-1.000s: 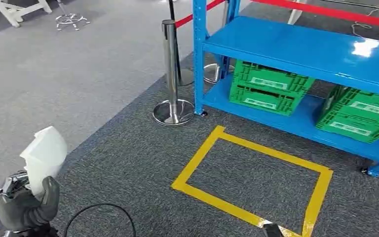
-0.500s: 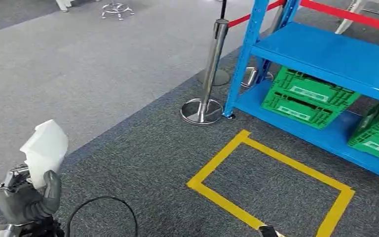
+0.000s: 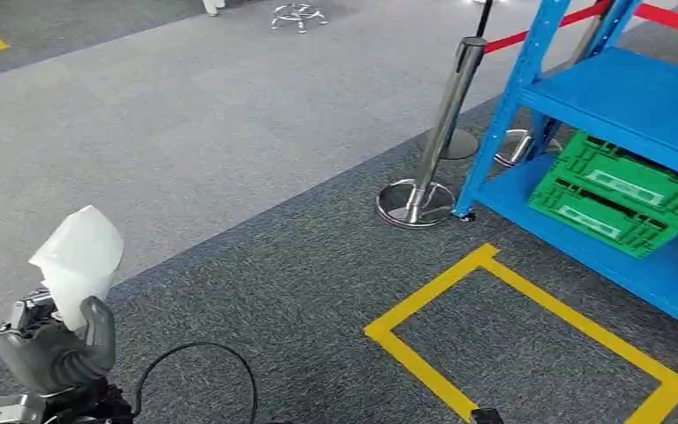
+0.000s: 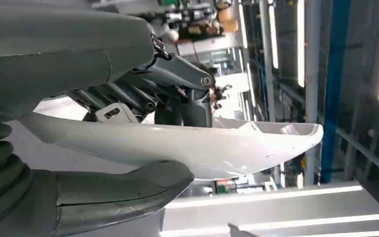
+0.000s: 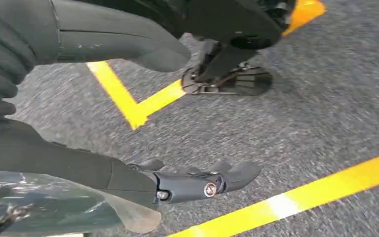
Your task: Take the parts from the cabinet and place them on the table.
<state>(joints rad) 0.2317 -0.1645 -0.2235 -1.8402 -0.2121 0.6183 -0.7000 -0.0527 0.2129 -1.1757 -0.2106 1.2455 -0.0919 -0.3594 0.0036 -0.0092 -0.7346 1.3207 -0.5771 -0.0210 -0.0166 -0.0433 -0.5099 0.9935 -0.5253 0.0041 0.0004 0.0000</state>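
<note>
White plastic part (image 3: 78, 261) sticks up out of the left hand (image 3: 53, 353), clamped between thumb and dark fingers (image 4: 128, 94), low at the left over grey carpet. Right hand (image 5: 143, 123) hangs over the yellow tape lines (image 5: 128, 106), thumb and fingers apart, nothing held. Blue cabinet (image 3: 618, 97) with green crates (image 3: 613, 190) stands far right, beside a chrome post (image 3: 433, 141).

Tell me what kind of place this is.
Probably an indoor warehouse-style test area: a blue steel shelf rack holding green crates, a roped stanchion, and a yellow tape rectangle marked on grey carpet.
</note>
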